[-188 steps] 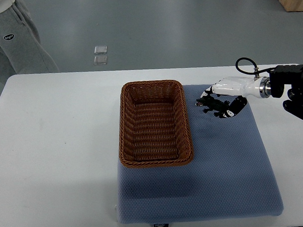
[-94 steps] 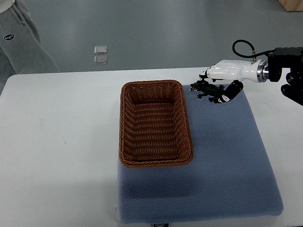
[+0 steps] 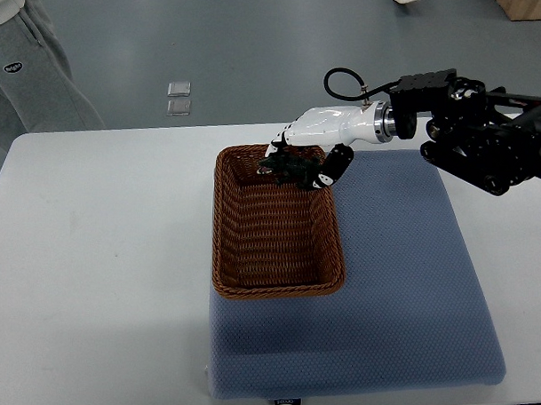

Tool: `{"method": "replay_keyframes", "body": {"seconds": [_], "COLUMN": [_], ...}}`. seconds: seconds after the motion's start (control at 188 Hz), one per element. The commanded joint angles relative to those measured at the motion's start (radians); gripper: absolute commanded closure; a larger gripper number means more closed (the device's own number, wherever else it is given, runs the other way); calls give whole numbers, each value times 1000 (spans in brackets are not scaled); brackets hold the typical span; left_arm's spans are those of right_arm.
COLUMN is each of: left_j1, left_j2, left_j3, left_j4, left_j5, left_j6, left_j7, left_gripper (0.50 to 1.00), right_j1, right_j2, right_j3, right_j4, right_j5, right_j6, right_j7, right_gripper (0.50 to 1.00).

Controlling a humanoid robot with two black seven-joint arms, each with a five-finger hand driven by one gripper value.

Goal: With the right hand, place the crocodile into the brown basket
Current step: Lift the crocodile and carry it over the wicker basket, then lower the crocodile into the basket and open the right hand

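A white table (image 3: 91, 250) was spread below the right hand (image 3: 306, 155), with a blue padded mat (image 3: 410, 287) laid on it just right of the hand. Beyond the hand a grey floor (image 3: 258, 42) was evenly lit, and two pale square plates (image 3: 179, 99) were seen on it to the hand's left.

The right hand (image 3: 315, 137) has a glossy white shell, rounded and tapering, with black fingers (image 3: 336, 160) that bear small white patches near their tips. A bright silver ring (image 3: 383, 124) joins it to a black arm (image 3: 477, 143) made of rounded segments with glossy housings, and a thin black cable (image 3: 346, 72) loops out from beside that ring
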Motion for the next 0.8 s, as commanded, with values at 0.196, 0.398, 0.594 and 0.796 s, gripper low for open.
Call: {"method": "replay_keyframes", "body": {"seconds": [0.196,0.398,0.594,0.796], "left_j1": [0,0,0,0], "left_j2": [0,0,0,0], "left_j3": [0,0,0,0], "left_j4": [0,0,0,0], "left_j5": [0,0,0,0], "left_j6": [0,0,0,0], "left_j7": [0,0,0,0], "left_gripper": [500,500,500,500], "right_j1": [-33,-39,-40,-42], "right_j2": [95,101,98,87], "right_j3": [0,0,1,6], "right_j4": [-26,-29,-29,-29], "right_j5": [-5,-3,1,3], "right_j6": [12,9,-1,-3], "right_j7": [-12,-12,-12,-11], "right_gripper": [895,805,642,585]}}
